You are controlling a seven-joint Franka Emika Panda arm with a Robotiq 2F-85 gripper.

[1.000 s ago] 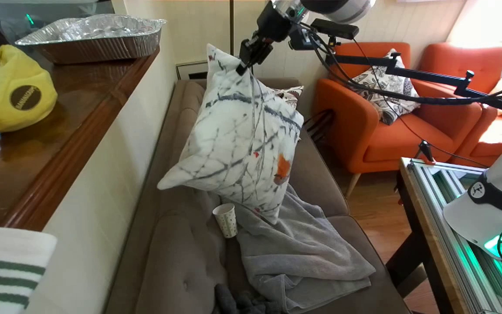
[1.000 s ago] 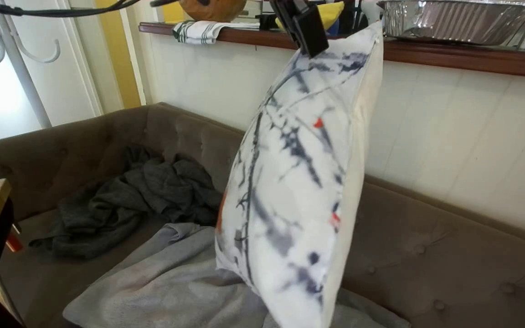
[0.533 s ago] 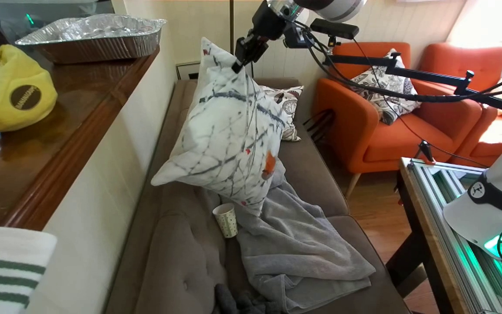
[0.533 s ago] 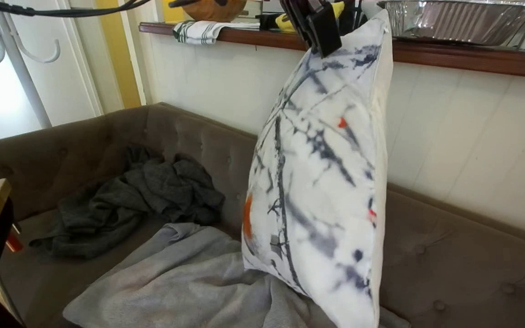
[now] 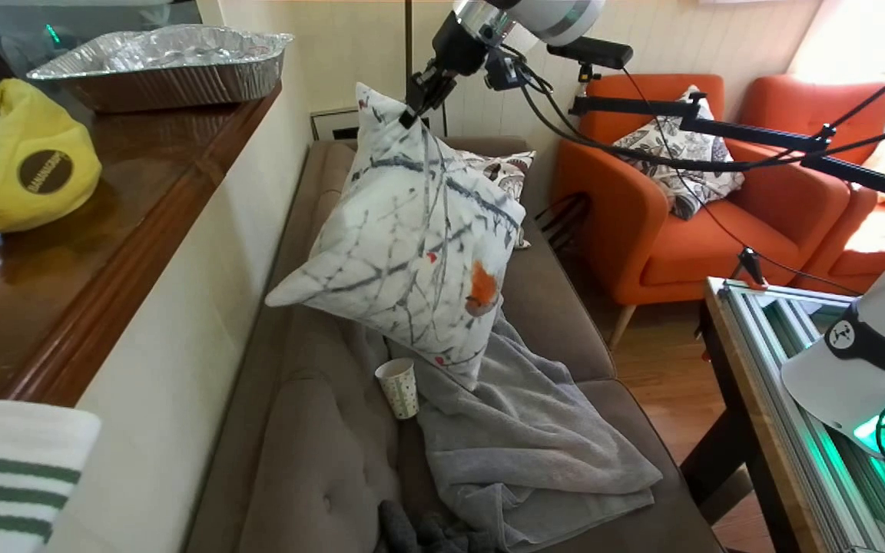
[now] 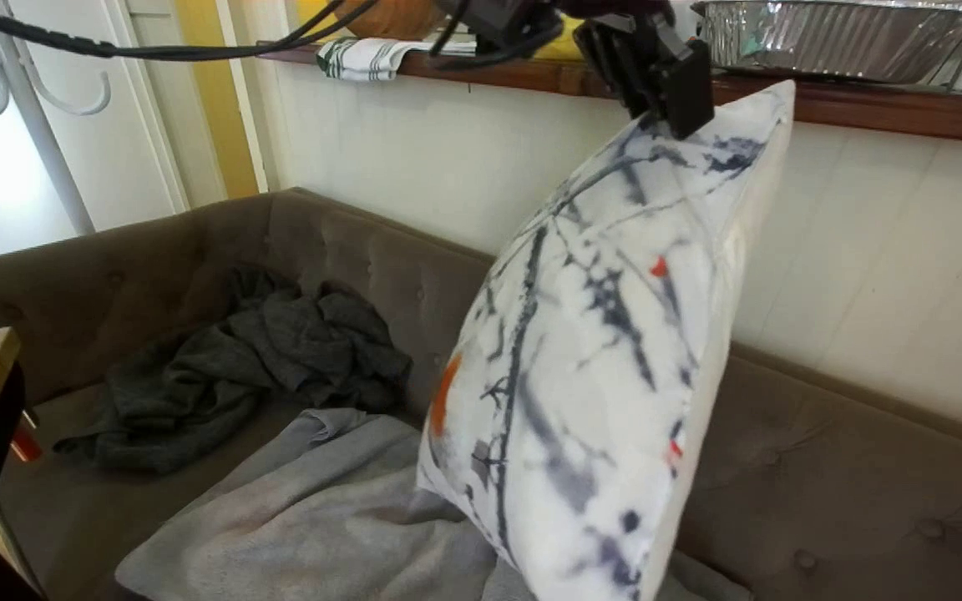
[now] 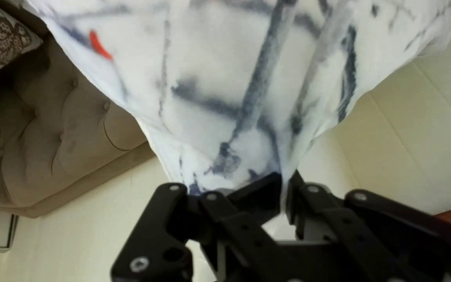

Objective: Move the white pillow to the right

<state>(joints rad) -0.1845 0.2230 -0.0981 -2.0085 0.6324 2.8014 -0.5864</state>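
The white pillow (image 5: 419, 238) has a print of dark branches, red spots and an orange bird. It shows in both exterior views (image 6: 606, 351) and fills the upper part of the wrist view (image 7: 210, 70). My gripper (image 5: 412, 115) is shut on the pillow's upper edge, near a top corner. The wrist view shows cloth pinched between the fingertips (image 7: 286, 192). In an exterior view the gripper (image 6: 680, 125) is at the pillow's top, with the pillow tilted and hanging below. I cannot tell whether its lowest corner touches the grey blanket.
A brown couch (image 5: 296, 461) lies under the pillow. On it are a grey blanket (image 5: 535, 445), a paper cup (image 5: 398, 390), a dark cloth (image 6: 281, 376) and a patterned pillow (image 5: 518, 170). A wooden ledge (image 5: 181, 200) with a foil tray (image 5: 174, 69) runs alongside.
The gripper and pillow have moved right in an exterior view, and slightly left in the view along the couch. The pillow's top rose a little, then dropped. The grip on it is unchanged.
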